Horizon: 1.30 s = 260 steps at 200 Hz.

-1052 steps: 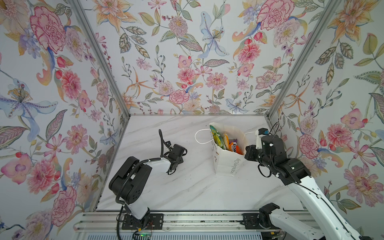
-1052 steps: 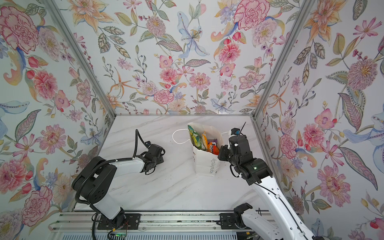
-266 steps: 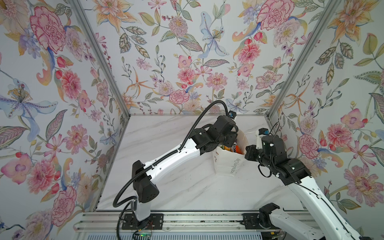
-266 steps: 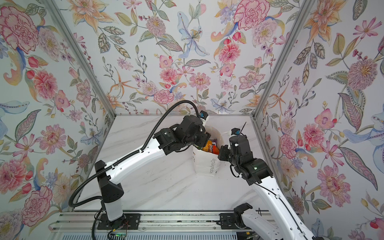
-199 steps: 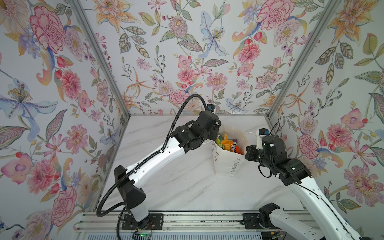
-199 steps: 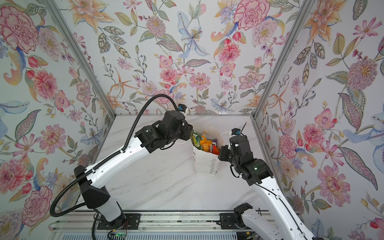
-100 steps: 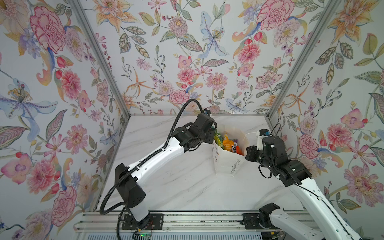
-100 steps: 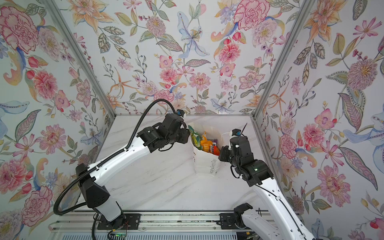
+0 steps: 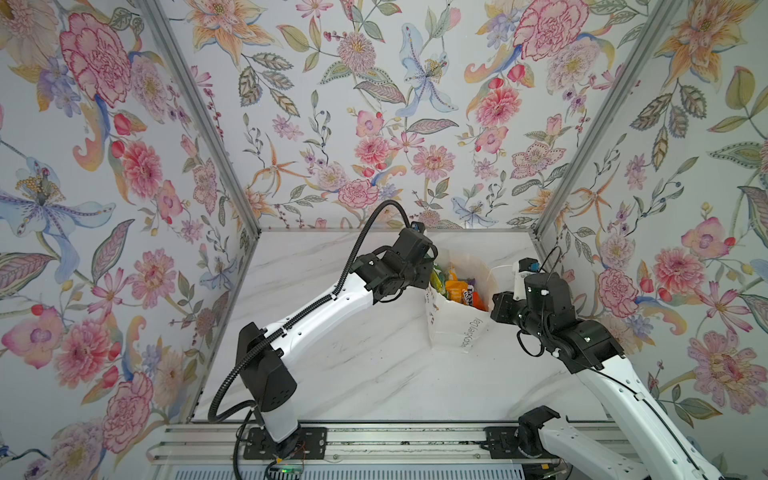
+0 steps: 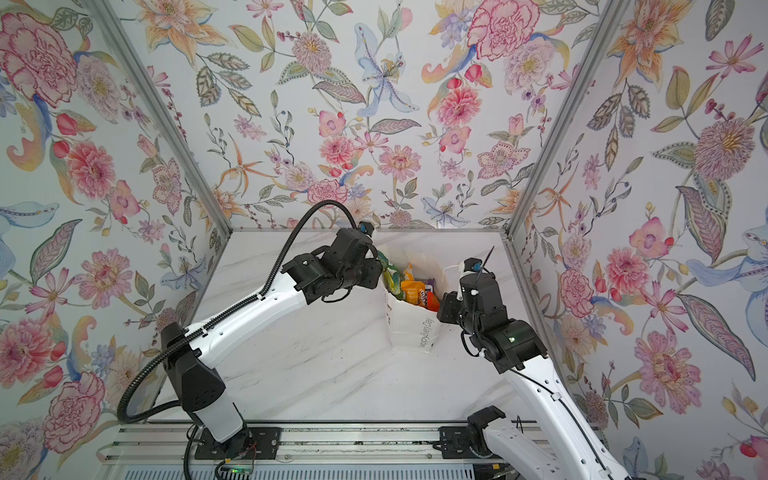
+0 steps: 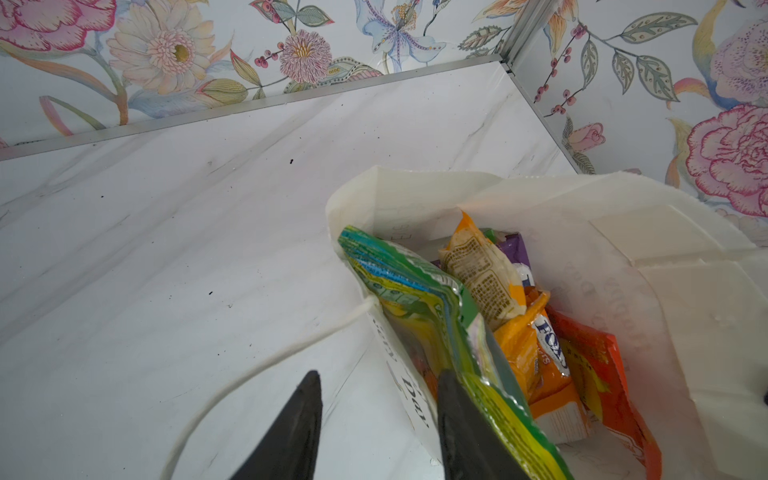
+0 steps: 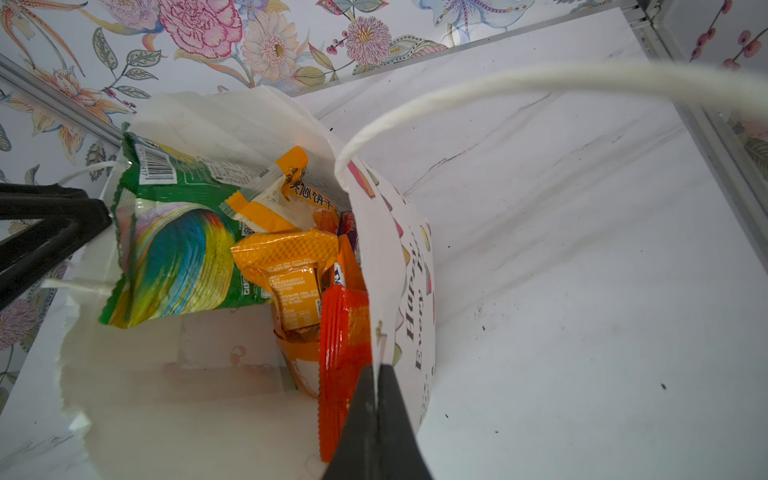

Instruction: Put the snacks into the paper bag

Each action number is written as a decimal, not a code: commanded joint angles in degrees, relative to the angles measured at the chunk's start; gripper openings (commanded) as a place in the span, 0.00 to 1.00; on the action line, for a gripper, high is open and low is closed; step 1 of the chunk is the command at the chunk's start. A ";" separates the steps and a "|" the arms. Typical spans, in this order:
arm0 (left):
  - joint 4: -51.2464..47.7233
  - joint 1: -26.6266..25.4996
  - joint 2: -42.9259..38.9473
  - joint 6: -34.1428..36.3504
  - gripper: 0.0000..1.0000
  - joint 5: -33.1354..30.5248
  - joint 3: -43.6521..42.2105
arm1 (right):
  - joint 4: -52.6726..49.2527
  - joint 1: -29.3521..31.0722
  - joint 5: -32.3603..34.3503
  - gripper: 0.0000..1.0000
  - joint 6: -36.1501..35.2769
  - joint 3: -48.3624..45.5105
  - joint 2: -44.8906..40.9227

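The white paper bag (image 9: 461, 332) (image 10: 415, 328) stands open near the back right of the table, with several snacks (image 9: 457, 289) (image 10: 411, 291) inside it. A green packet (image 11: 415, 299) (image 12: 178, 249) leans on the bag's left wall. Beside it sit an orange FOX'S packet (image 11: 536, 353) and a red-orange sachet (image 11: 598, 365) (image 12: 345, 332). My left gripper (image 11: 380, 374) (image 10: 380, 270) is open and straddles the bag's left wall, one finger inside against the green packet. My right gripper (image 12: 377, 370) (image 9: 494, 299) is shut on the bag's right rim.
One white cord handle (image 11: 270, 361) trails on the marble table (image 9: 374, 374) left of the bag; the other (image 12: 498, 83) arcs over my right gripper. Floral walls close in behind and at both sides, the right wall (image 9: 602, 270) near the bag.
My left gripper has risen from low over the table left of the bag to the bag's left rim, and its jaws have narrowed a little. The right gripper keeps its hold on the rim.
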 commanded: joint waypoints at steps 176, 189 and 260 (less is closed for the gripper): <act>-11.45 -0.07 8.73 4.67 0.23 -4.33 11.75 | 1.19 5.75 6.36 0.00 -0.74 2.84 1.88; -11.32 -0.04 8.74 4.76 0.22 -4.76 11.71 | 1.20 6.25 6.71 0.00 -0.91 3.36 2.48; -9.36 -0.21 8.86 4.97 0.11 -3.97 12.28 | 1.81 7.36 7.43 0.00 -1.55 6.27 5.60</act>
